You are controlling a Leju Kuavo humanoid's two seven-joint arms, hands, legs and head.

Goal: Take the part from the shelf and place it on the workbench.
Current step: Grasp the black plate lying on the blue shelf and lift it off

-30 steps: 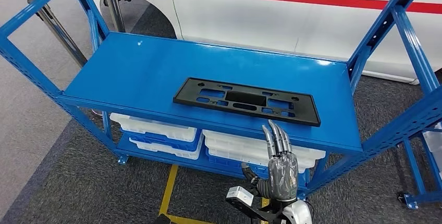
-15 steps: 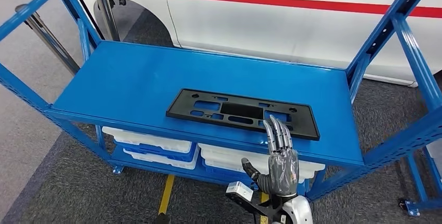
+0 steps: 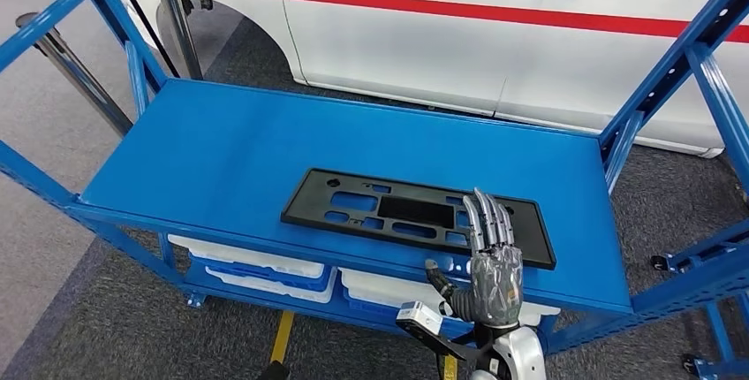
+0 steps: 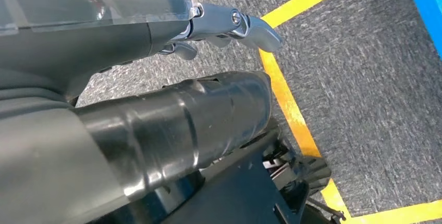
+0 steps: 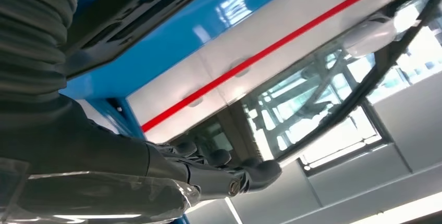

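Observation:
The part is a long black plastic plate with cut-outs (image 3: 389,212). It lies flat on the top deck of the blue shelf (image 3: 221,150), near the front edge and right of centre. My right hand (image 3: 495,265) is raised in front of the shelf with its fingers straight and together, pointing up. Its fingertips overlap the plate's front edge near the right end, and it holds nothing. In the right wrist view the plate (image 5: 135,5) lies just beyond my right hand (image 5: 156,177). My left hand (image 4: 156,78) hangs over the floor, holding nothing.
A white car with a red stripe (image 3: 442,35) stands right behind the shelf. White bins (image 3: 247,261) fill the lower shelf level. Blue uprights (image 3: 671,71) rise at both ends, and metal posts (image 3: 62,62) stand at the far left. Yellow tape (image 3: 284,336) marks the grey carpet.
The whole picture has shifted, so the camera moved nearer to the shelf. My right hand has barely moved, and its fingertips still overlap the plate's front edge.

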